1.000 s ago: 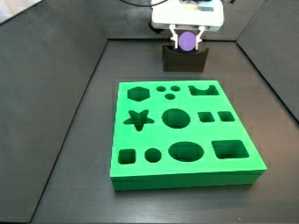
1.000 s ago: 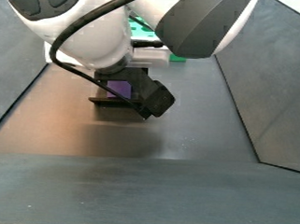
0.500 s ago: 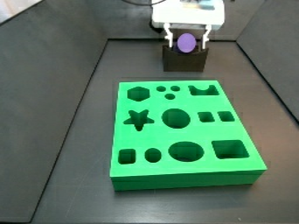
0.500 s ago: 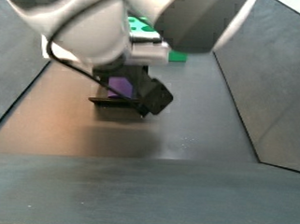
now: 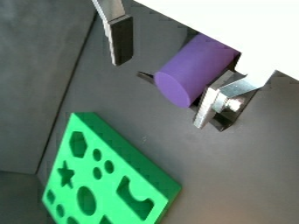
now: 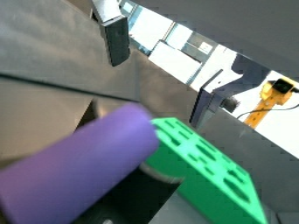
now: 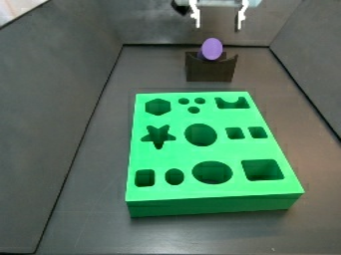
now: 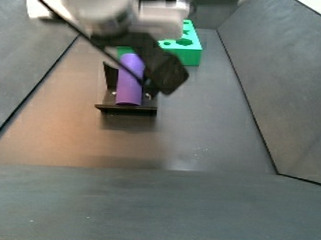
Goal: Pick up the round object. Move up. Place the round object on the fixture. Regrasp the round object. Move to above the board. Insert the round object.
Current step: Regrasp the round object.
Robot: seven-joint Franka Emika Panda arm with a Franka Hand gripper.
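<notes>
The round object (image 7: pixel 210 47) is a purple cylinder lying in the notch of the dark fixture (image 7: pixel 210 70) at the far end of the floor. It also shows as the cylinder (image 8: pixel 129 76) on the fixture (image 8: pixel 126 107). My gripper (image 7: pixel 220 14) hangs open above it, clear of it. In both wrist views the cylinder (image 5: pixel 194 68) (image 6: pixel 82 166) lies beyond the spread fingers (image 5: pixel 119 37) (image 6: pixel 115 42), untouched by the gripper (image 5: pixel 163 90) (image 6: pixel 162 77). The green board (image 7: pixel 213 149) with its cut-out holes lies nearer the front.
Dark walls enclose the floor on both sides in a side view (image 7: pixel 80 120). The board (image 8: pixel 182 43) sits behind the fixture in a side view, and the board (image 5: pixel 105 179) (image 6: pixel 211 171) shows in both wrist views.
The gripper has let go of the round object and risen straight up. The cylinder stays in the fixture's notch.
</notes>
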